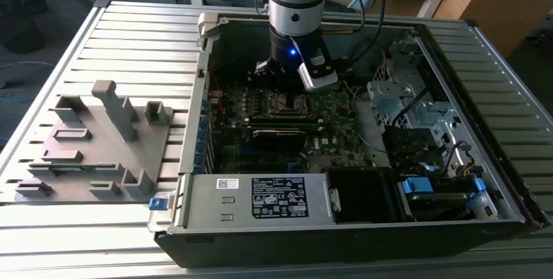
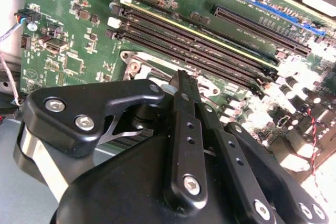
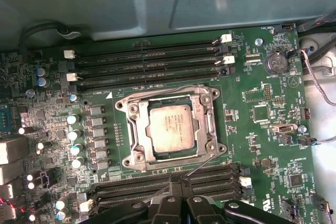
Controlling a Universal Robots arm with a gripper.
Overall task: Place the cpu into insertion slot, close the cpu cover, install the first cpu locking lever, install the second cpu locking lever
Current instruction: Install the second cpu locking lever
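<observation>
Gripper [image 3: 181, 203] fingers pressed together, holding nothing, hovering just beside socket; cpu [image 3: 170, 129] seated under cpu cover [image 3: 137, 129].

Even daylight, dim case interior, glare on one board edge.

The cpu [image 3: 170, 128], dull silver, lies flat in the insertion slot [image 3: 137, 129] beside the memory slots [image 3: 147, 60]; the cpu cover [image 3: 207, 129] seems lowered around it.

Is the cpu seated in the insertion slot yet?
Yes, it looks in: in the first wrist view the cpu lies flat inside the insertion slot, framed by the cpu cover.
</observation>
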